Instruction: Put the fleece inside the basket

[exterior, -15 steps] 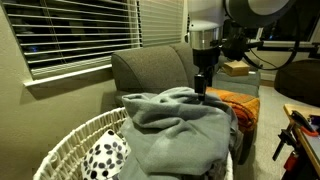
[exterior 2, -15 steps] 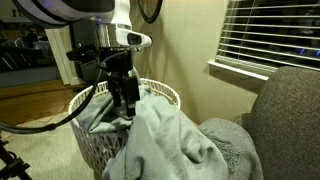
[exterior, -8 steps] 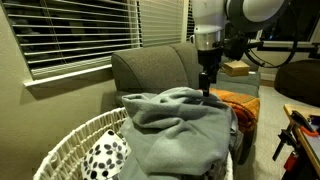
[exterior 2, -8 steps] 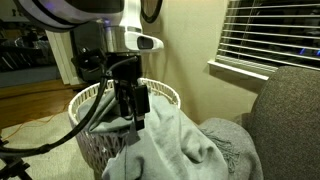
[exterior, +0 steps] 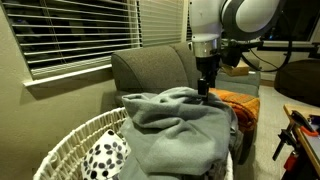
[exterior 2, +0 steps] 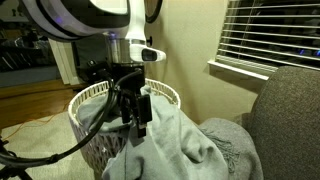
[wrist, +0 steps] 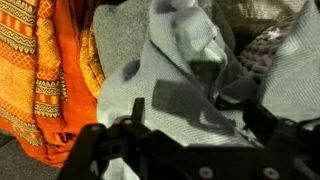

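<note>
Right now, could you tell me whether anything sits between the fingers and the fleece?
Nothing visible does. The open fingers hang directly over the grey fleece; the orange blanket lies off to one side.

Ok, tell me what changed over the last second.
The gripper slid a little lower and rightward in an exterior view, close over the fleece, while the arm above it swung round. Its jaws stayed open; nothing was taken or let go. The fleece, heaped across the basket rim and sofa, the orange blanket and the spotted cloth did not move.
</note>
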